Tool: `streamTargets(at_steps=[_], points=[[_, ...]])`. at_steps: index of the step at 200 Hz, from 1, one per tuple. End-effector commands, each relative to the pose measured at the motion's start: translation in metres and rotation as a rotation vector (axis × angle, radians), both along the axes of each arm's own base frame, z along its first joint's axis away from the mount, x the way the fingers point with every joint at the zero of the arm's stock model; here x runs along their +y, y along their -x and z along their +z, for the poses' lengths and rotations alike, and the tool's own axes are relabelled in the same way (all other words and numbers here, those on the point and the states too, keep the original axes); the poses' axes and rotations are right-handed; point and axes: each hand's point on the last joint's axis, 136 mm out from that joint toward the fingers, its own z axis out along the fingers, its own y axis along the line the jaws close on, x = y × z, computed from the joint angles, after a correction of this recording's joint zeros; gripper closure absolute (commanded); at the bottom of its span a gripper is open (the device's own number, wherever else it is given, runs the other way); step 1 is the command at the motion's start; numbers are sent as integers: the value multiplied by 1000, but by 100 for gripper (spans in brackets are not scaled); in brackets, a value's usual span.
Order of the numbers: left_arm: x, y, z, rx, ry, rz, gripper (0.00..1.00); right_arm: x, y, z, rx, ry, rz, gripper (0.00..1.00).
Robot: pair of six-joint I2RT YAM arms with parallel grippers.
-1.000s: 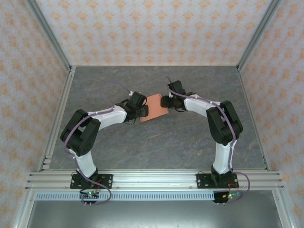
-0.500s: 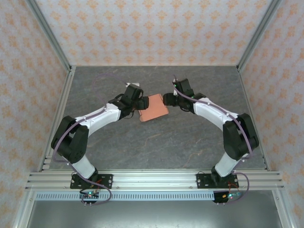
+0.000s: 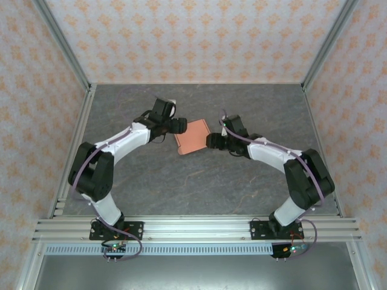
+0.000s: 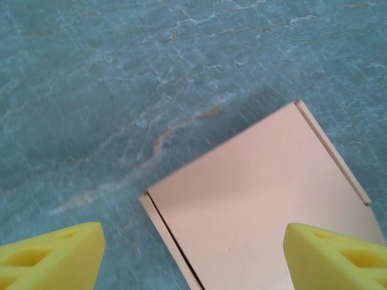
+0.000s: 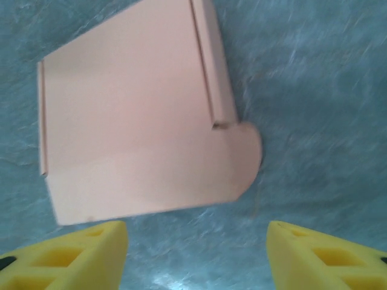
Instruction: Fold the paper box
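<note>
The left gripper (image 3: 180, 125) is hovering, jaws apart and empty, just left of the paper box (image 3: 190, 136). The right gripper (image 3: 210, 141), likewise apart and empty, is flanking its right side. The box is lying flat mid-table (image 3: 242, 181), nearer the far edge.

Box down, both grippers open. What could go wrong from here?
The paper box lies free on the table between the open left gripper and right gripper; a one-sided push would likely slide it. Its rounded flap juts past the edge in the right wrist view and could snag or crease.
</note>
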Motion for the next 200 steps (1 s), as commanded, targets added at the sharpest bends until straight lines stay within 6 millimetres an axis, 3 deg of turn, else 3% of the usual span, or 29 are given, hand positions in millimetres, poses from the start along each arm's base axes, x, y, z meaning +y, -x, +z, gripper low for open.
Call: streamTargets(at_steps=[1, 54, 102, 145, 200], points=[[-2, -7, -12, 79, -39, -135, 22, 21, 1, 17, -10, -215, -75, 38], [-25, -27, -40, 198, -1, -297, 22, 50, -4, -1, 32, -406, -137, 42], [-39, -32, -54, 272, 79, -374, 22, 53, -11, -23, 67, -426, -190, 49], [-45, -20, -60, 329, 124, -394, 27, 46, -14, -27, 52, -345, -177, 50], [-43, 9, -67, 365, 231, -315, 30, 30, -36, -27, 79, -307, -136, 52]])
